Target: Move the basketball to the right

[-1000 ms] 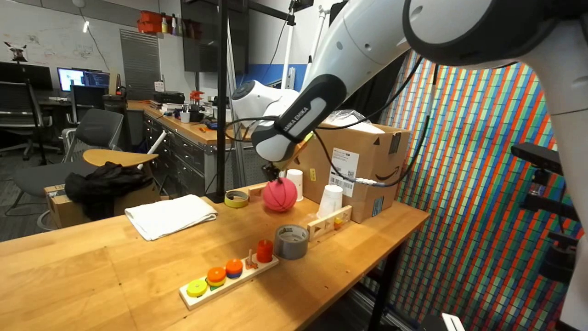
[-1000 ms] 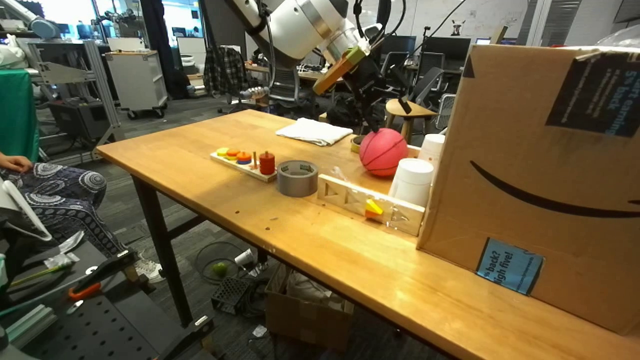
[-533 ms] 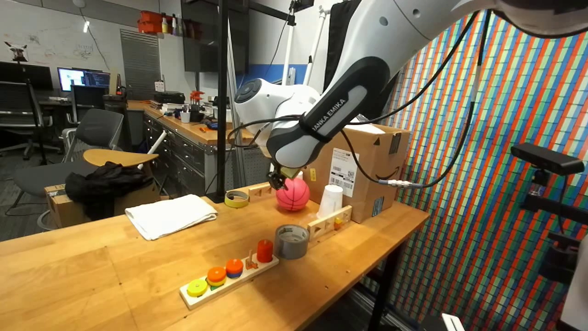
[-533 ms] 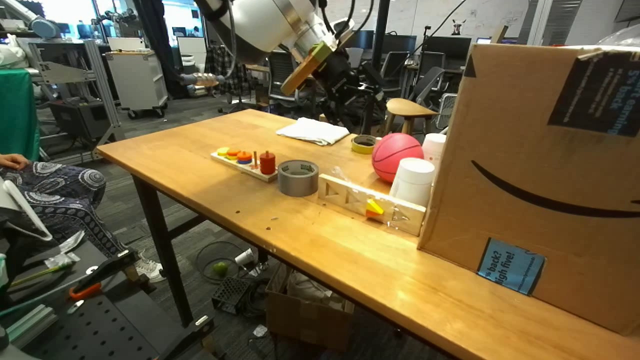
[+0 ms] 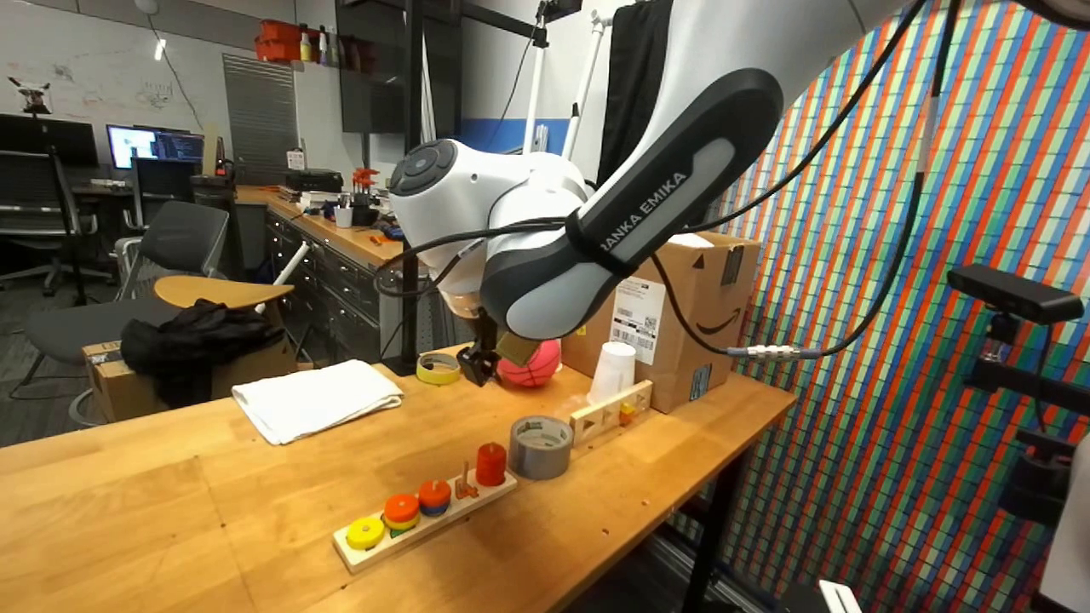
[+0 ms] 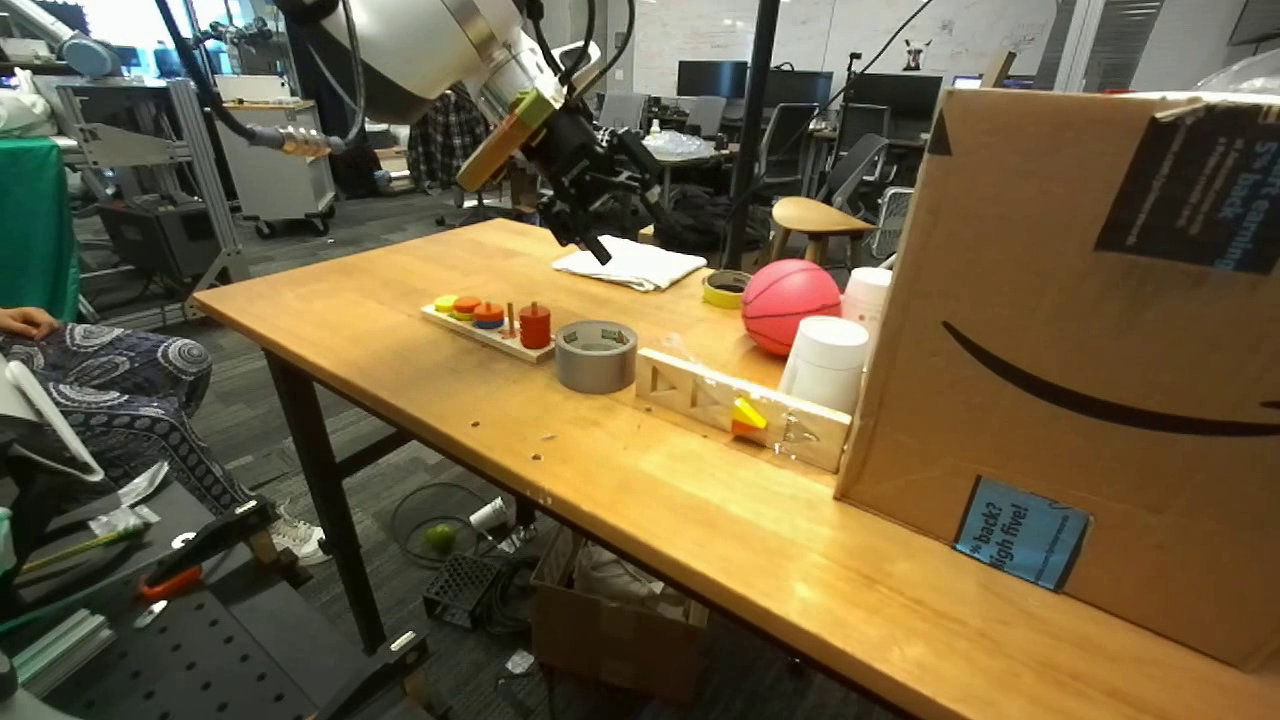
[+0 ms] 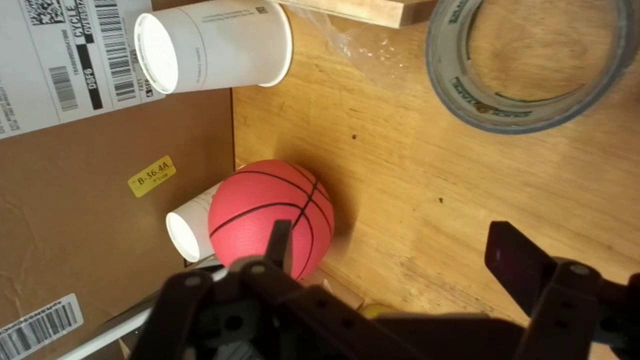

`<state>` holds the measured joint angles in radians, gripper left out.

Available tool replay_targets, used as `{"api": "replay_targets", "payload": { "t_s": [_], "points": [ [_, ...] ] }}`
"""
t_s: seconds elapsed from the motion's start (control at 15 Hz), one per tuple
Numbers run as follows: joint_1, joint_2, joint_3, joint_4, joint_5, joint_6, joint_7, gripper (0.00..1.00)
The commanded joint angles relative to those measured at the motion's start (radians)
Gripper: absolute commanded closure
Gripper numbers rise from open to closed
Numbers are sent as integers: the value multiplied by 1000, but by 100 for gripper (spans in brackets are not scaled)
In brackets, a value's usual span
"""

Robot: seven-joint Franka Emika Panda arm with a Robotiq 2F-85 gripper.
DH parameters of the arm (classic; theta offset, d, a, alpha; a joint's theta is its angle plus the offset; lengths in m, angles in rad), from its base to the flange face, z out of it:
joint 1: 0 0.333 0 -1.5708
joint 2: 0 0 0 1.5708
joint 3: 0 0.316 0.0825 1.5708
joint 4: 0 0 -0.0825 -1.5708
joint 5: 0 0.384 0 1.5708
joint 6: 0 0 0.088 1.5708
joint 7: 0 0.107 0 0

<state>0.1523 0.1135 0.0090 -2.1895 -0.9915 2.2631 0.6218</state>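
Wrist view is the useful one here: the round reddish-pink basketball with thin dark seams point(image 7: 265, 200) sits left of centre on the pale brown wooden table point(image 7: 400, 160). The black two-fingered gripper point(image 7: 390, 237) has its fingers spread wide near the bottom and holds nothing. One fingertip overlaps the ball, but I'd call that line of sight only, because in both exterior views the gripper hangs above the table, left of the ball in the picture.

No idea whose "right" is meant, so I can't tell if the move is done or still to come.

If a grab is next, here's what bugs me. The ball looks chunky for those fingers, so an off-centre approach probably lands one on top and squirts it away. A half-hidden white paper cup point(image 7: 195, 220) is right behind it (can't tell if they touch), a fully visible white paper cup point(image 7: 215, 47) is at upper left, and the big brown cardboard box point(image 7: 115, 200) fills the left side. A shove that way likely tips a cup. Dragged toward upper right, it might bump the squat grey tape roll point(image 7: 447, 65). And round things roll once you let go.
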Motion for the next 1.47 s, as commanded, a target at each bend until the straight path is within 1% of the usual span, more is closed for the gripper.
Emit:
{"api": "replay_targets", "payload": {
  "t_s": [0.0, 0.33, 0.53, 0.87, 1.13, 1.4],
  "points": [
    [-8, -43, 45, -55, 11, 58, 0, 0],
    [5, -14, 94, -50, 34, 126, -17, 0],
    [17, 14, 118, -28, 52, 156, -29, 0],
    [30, 71, 128, 25, 78, 173, -63, 0],
    [33, 147, 119, 113, 104, 161, -111, 0],
    [32, 260, 95, 275, 142, 134, -186, 0]
  ]
}}
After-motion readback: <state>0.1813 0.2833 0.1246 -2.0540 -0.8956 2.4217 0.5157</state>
